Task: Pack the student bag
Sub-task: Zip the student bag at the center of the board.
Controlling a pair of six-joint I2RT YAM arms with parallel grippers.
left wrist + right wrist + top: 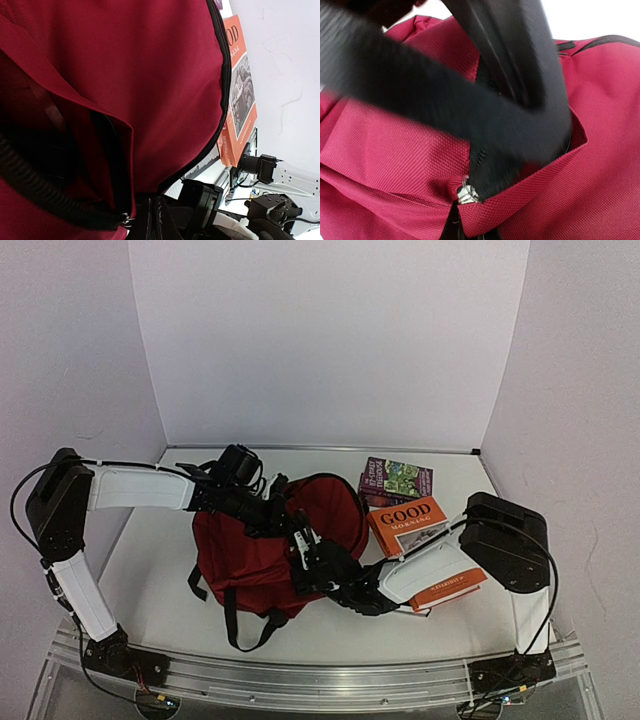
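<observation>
Where the left gripper (272, 508) meets the upper edge of the student bag (250, 560), its jaws are fully closed. The fingers are lost against the fabric in both views, so I cannot tell whether cloth is pinched between them.

Bag: lies flat near the middle of the table (150, 580), between the two arms, with black straps (237, 625) trailing toward the near edge. The fabric is a dark red weave, with black zipper piping round the front panel.

Left wrist view: a zippered pocket (102, 145) gapes open. Its interior is dark and no contents can be made out.

Right gripper (312, 558): sits on the bag's front, right of centre, jaws closed down. In the right wrist view the black fingers (520, 60) end at the silver zipper slider (465, 193), at the corner of an opened slit. The view is blurred, so a hold on the pull cannot be confirmed.

Right of the bag, on the table:
- an orange book (405, 522) titled GOOD MORNING, just beside the bag
- a purple-green book (398, 480) just behind the orange one
- a second orange book (450, 590), partly under the right forearm
</observation>
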